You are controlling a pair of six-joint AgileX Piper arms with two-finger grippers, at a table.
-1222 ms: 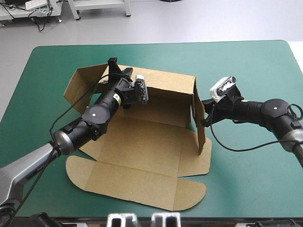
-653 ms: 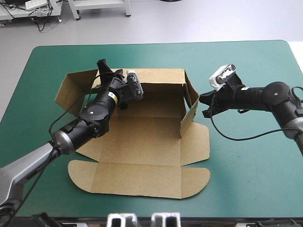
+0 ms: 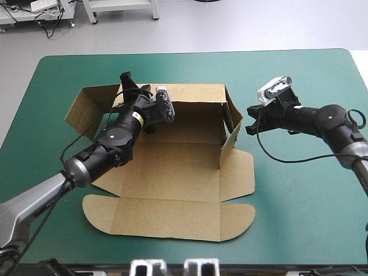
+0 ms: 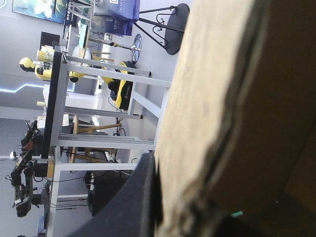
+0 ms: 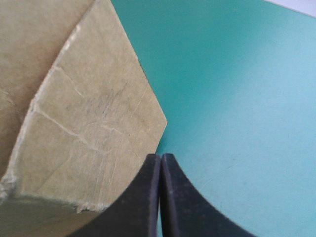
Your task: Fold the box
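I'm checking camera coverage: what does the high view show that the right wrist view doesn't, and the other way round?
Only the high view shows the whole box: back and right walls raised, front lid flat on the table, and the left gripper at the back wall's top edge. Only the right wrist view shows the right gripper shut in one pointed arch, holding nothing, close beside a creased edge of the board. Both show brown board, the teal-green cover, and the right gripper just outside the box's right wall.
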